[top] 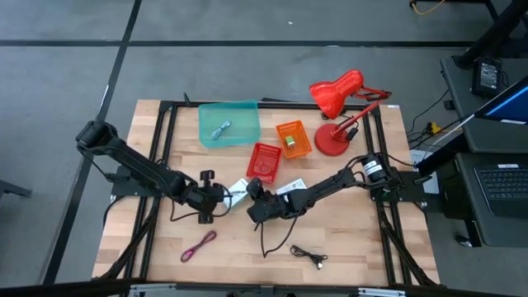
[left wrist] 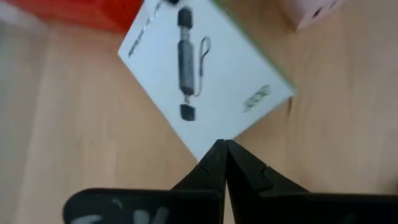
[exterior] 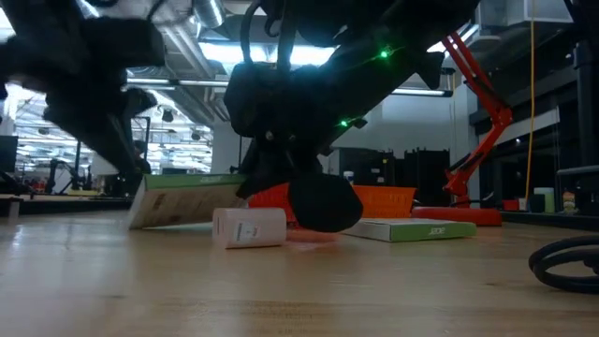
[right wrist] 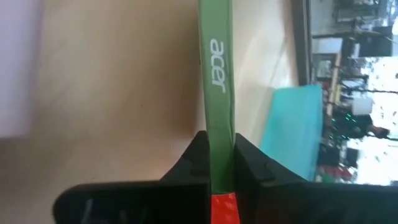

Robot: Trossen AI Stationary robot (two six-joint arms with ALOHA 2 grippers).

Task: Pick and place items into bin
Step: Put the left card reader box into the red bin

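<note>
A white printed packet [top: 238, 188] lies between my two grippers near the table's middle. In the low view it [exterior: 182, 204] stands tilted, green edge uppermost. My right gripper [right wrist: 221, 140] is shut on that green edge. My left gripper [left wrist: 221, 146], shut, has its tips at the packet's opposite corner. A second white packet [top: 289, 188] lies flat beside my right arm. A pink cube [left wrist: 311, 12] sits just in front of the tilted packet. A maroon cable [top: 198, 245] and a black cable [top: 309, 256] lie near the front edge. My left gripper has its shut fingertips at the packet's corner [left wrist: 208, 155] and in front of it; whether they touch it, I cannot tell. My right gripper pinches the packet's green "acer" edge [right wrist: 219, 118] between its two fingers, one on each broad face. The fingers come from the table's right, slanting down, and lie along that edge. The packet is tilted, its lower long edge [exterior: 178, 226] on the table.
A teal bin [top: 247, 111] holding a blue-grey cable stands at the far middle. An orange basket [top: 293, 139] and a red basket [top: 264, 161] stand to its right. A red desk lamp [top: 338, 107] stands at the far right. Bare wood lies at the front left.
</note>
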